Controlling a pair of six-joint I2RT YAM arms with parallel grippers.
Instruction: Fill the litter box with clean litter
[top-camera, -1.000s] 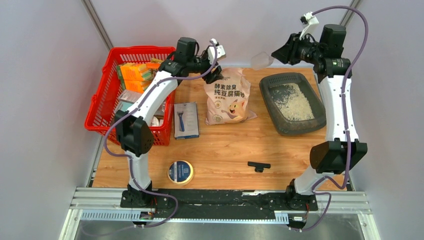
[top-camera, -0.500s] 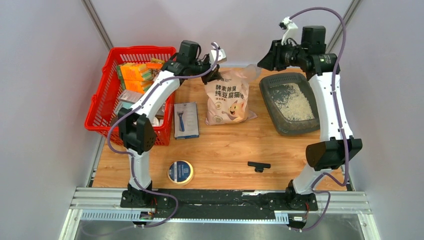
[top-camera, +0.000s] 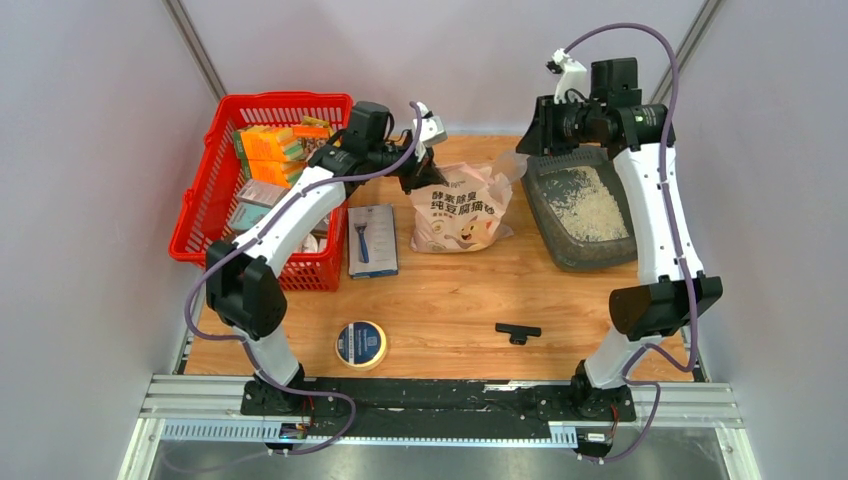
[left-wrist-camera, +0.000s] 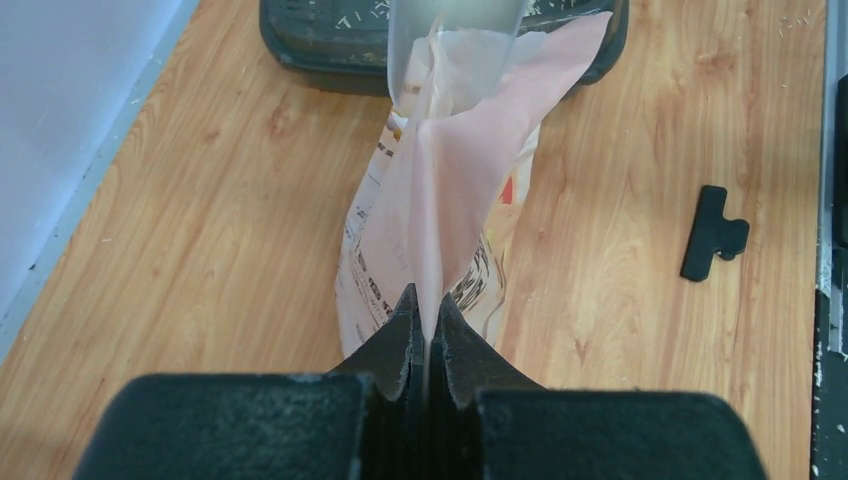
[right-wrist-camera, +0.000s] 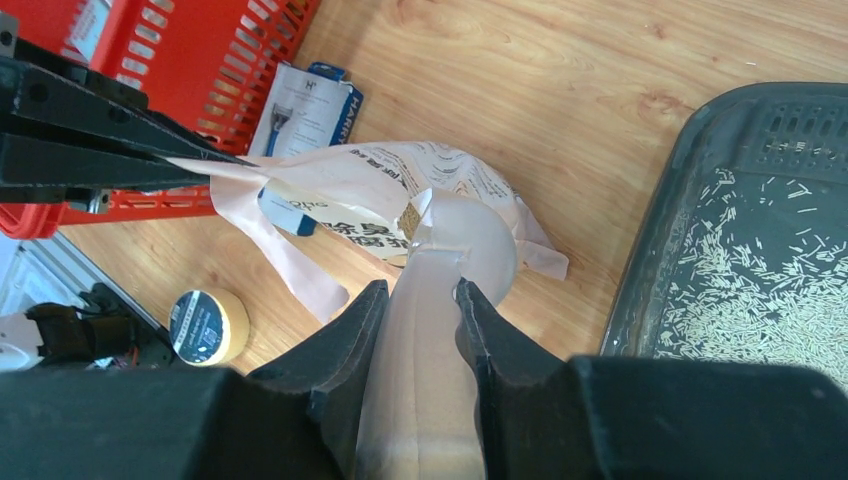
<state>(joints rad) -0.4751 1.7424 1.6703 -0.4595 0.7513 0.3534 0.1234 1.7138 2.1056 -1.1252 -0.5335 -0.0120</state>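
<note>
The dark grey litter box (top-camera: 555, 245) stands at the right with a patch of clean litter (top-camera: 590, 205) inside, also seen as pale grains (right-wrist-camera: 760, 290) in the right wrist view. The pink litter bag (top-camera: 460, 210) lies left of it. My left gripper (left-wrist-camera: 425, 305) is shut on the bag's (left-wrist-camera: 450, 170) thin top edge, holding its mouth up. A translucent scoop (right-wrist-camera: 465, 240) is pinched in my shut right gripper (right-wrist-camera: 420, 300), its bowl at the bag's mouth (top-camera: 512, 168).
A red mesh basket (top-camera: 200, 200) full of packets stands at the left. A blue razor pack (top-camera: 372, 240) lies beside it. Nearer the front are a tape roll (top-camera: 361, 343) and a black clip (top-camera: 517, 332). Walls close in on both sides.
My left gripper closed on the bag's top edge. The right arm swung the scoop down and left, from above the litter box to the bag's mouth.
</note>
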